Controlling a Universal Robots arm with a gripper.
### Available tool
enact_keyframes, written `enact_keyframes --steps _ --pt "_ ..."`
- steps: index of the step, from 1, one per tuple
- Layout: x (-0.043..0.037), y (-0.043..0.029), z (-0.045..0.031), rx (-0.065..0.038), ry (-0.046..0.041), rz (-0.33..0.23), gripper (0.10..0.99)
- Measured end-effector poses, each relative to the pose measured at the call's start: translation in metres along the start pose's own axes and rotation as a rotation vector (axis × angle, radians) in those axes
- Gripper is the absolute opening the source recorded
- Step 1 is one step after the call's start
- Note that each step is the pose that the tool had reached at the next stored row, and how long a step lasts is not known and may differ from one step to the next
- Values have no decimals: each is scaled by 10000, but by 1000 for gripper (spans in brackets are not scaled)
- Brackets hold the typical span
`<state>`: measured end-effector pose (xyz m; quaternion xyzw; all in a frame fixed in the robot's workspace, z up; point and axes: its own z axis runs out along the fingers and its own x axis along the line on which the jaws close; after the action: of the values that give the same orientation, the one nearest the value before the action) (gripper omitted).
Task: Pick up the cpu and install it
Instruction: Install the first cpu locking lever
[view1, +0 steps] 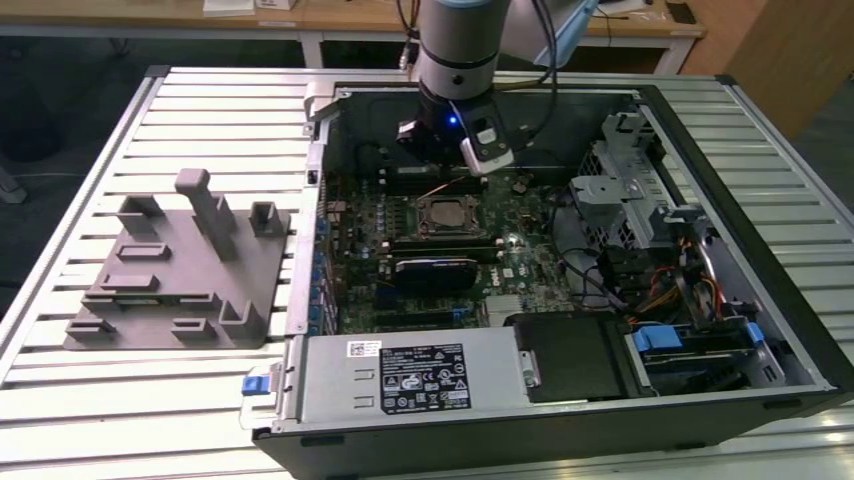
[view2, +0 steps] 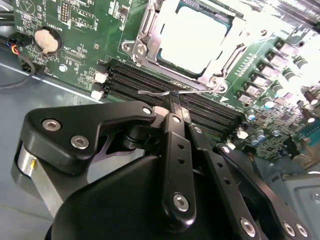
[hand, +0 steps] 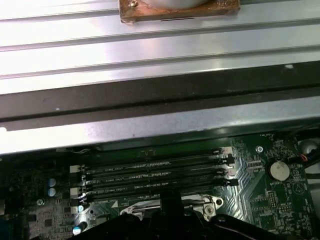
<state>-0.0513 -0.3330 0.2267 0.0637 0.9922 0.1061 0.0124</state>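
Note:
The cpu (view2: 192, 37), a pale square chip, lies in the metal socket frame (view2: 145, 35) on the green motherboard (view2: 75, 30). In the exterior view the cpu (view1: 441, 214) sits at the board's middle, just in front of my gripper (view1: 447, 175). The second wrist view shows my gripper (view2: 173, 100) shut, its black fingers (view2: 176, 130) pressed together. Their tip meets the socket's thin wire lever (view2: 150, 93) above the black memory slots (view2: 130, 80). I cannot tell whether the lever is pinched or only touched. In the first wrist view the gripper (hand: 170, 202) is by the slots (hand: 150, 175).
The open computer case (view1: 334, 110) lies on a slatted metal table (view1: 200, 110). A grey plastic fixture (view1: 174, 270) stands at the exterior view's left. A silver box with a black label (view1: 414, 375) fills the case's front. Drive bays and cables (view1: 654, 230) crowd the right.

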Motion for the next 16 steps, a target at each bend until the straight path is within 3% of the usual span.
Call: enact_keyframes --steps 4,9,16 --pt "17 57 63 73 -44 -11 106" --pt "23 87 126 299 -79 -22 106" --pt "23 85 134 338 -104 17 106"
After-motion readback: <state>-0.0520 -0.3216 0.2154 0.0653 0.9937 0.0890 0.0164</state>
